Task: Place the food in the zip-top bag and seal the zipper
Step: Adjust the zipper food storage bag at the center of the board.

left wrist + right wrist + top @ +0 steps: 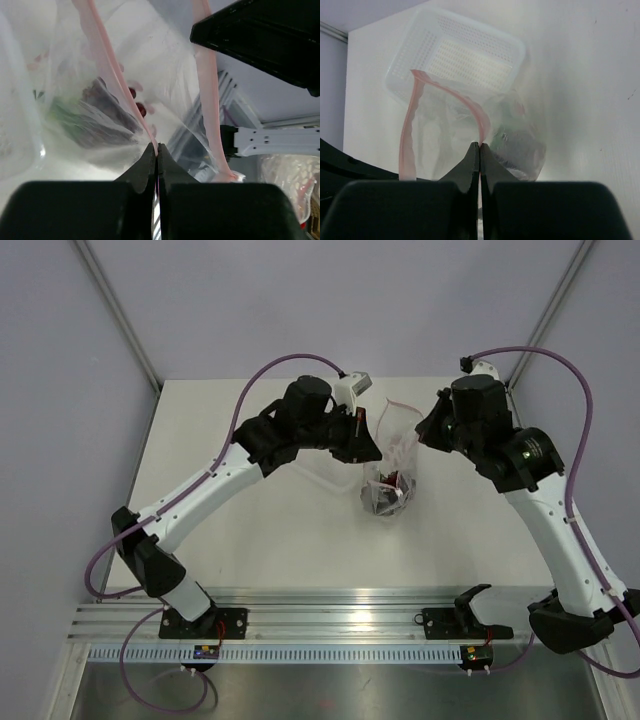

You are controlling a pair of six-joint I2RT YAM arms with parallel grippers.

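Both pinches set. Left end effector (156, 150) and right end effector (479, 147) are each clamped fully closed on the zipper (452, 95). The bag (392, 455) is held up between the arms, over the desk (280, 540). Food (388, 496) is bunched at the bottom.

The mouth gapes. Judgement: draw the pinches apart until the strip is taut, then press.

Film is thin and crinkly. Strip is pink and limp. A perforated tray (405, 65) sits to the left of the bag.

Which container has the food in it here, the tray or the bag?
The bag: dark and green food shows through its clear plastic. The white tray to the left of it shows only its bare perforated floor.
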